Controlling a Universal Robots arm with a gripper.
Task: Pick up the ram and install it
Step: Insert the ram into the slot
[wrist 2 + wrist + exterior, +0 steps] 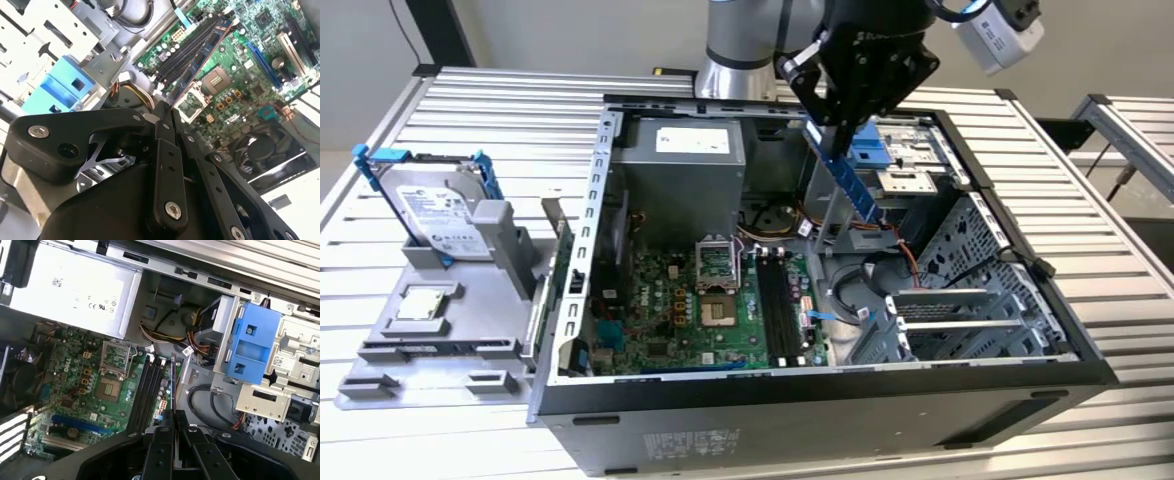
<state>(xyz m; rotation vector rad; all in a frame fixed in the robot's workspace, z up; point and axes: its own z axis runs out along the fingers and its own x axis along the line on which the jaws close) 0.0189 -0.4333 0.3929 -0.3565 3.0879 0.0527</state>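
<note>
Blue ram (851, 182) held by fingers (165, 165), above motherboard (680, 300)

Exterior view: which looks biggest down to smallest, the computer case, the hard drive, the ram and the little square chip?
1. computer case, by far.
2. hard drive.
3. ram: about as long but much thinner; it is held up, maybe nearer the camera, so unsure.
4. processor chip, smallest.

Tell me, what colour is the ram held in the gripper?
Blue; the ram shows best in the exterior view.
</note>
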